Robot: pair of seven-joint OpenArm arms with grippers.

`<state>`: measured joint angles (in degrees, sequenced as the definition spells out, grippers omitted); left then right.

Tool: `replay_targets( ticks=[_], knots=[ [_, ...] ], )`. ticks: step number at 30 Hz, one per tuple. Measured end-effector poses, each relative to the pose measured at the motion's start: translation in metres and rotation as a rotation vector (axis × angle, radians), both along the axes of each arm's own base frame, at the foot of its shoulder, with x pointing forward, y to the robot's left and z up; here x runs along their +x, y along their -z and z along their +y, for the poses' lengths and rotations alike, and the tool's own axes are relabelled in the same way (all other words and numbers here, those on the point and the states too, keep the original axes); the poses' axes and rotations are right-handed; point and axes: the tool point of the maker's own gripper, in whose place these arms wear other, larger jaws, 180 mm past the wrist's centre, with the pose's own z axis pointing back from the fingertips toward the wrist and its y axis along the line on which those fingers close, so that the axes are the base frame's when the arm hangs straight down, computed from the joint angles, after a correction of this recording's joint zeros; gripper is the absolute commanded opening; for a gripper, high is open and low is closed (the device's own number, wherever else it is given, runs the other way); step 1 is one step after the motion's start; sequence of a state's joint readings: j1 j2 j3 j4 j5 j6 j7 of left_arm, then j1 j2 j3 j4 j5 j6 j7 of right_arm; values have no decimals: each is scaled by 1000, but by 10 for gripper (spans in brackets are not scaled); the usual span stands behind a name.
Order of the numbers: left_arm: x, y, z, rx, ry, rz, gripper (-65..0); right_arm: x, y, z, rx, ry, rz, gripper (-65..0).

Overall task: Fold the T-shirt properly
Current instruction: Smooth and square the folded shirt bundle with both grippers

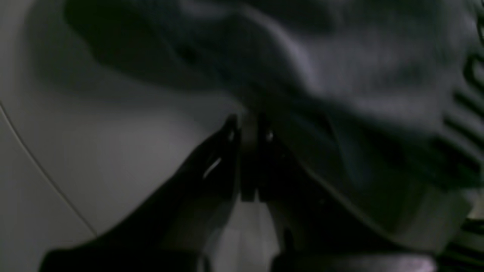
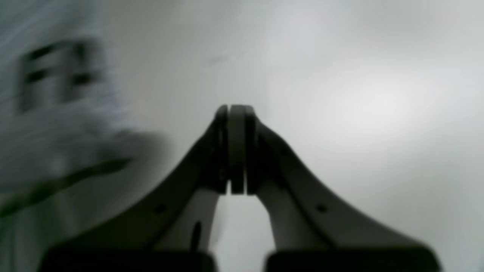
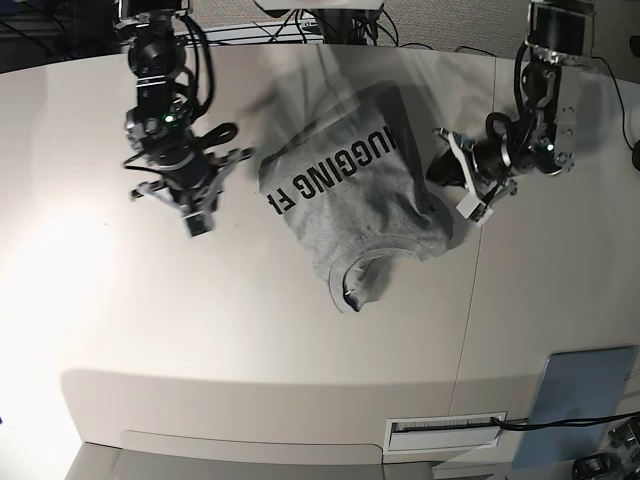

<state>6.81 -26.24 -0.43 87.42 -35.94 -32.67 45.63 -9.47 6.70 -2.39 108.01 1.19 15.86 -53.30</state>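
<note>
The heather-grey T-shirt [image 3: 350, 190] lies rumpled mid-table with its black lettering up and its ribbed neck [image 3: 355, 280] toward the front edge. My left gripper [image 3: 440, 175] sits at the shirt's right edge, where the cloth is bunched. In the left wrist view its dark fingers [image 1: 227, 151] are pressed together, and the T-shirt [image 1: 340, 68] runs down to their tips and lies beyond the right one. My right gripper [image 3: 197, 225] hovers left of the shirt. It is shut and empty [image 2: 236, 113] over bare table, with the blurred T-shirt lettering [image 2: 56, 71] off to its left.
A seam in the white table [image 3: 470, 310] runs front to back just right of the shirt. A blue-grey panel [image 3: 585, 405] lies at the front right corner, with a slot [image 3: 445, 428] in the front edge beside it. Cables cross the back edge [image 3: 340, 25].
</note>
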Motion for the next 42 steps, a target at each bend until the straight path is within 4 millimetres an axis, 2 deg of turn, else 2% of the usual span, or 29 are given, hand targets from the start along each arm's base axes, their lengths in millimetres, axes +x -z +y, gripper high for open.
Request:
replay_targets(
  ticks=[3,8,11,14,17,20,26,28,33,36,39,42],
  knots=[
    [-17,0,-10,-15,17,12,-630,12,-6,-8,20,4,-36,-650],
    [-31,1,-34,-83,11,27,-630,32,22,-7,95,34,26,-650],
    [-24,3,-37,-72,-27,6,-630,44,29,8,117,-19,52,-650],
    [-3,5,-24,-16,-124,-70,-630,47,30,25,114,-70,59,-650],
    [11,7,-7,52,-183,-132,-630,39,36,47,112,-135,83,-650],
    [22,10,-1,62,-202,-144,-630,29,43,66,105,-191,123,-650],
    [52,12,8,56,-225,-152,-630,15,52,83,86,-215,171,-650],
    [57,11,7,54,-198,-154,-630,5,51,89,92,-229,174,-650],
    [63,8,0,51,-177,-160,-630,-36,49,107,117,-279,195,-650],
    [65,6,-17,22,-155,-166,-630,-57,43,116,134,-305,189,-650],
    [65,4,-32,-10,-135,-162,-630,-63,35,114,122,-292,168,-650],
    [64,3,-29,-2,-161,-136,-630,-60,24,98,70,-219,118,-650]
  ],
)
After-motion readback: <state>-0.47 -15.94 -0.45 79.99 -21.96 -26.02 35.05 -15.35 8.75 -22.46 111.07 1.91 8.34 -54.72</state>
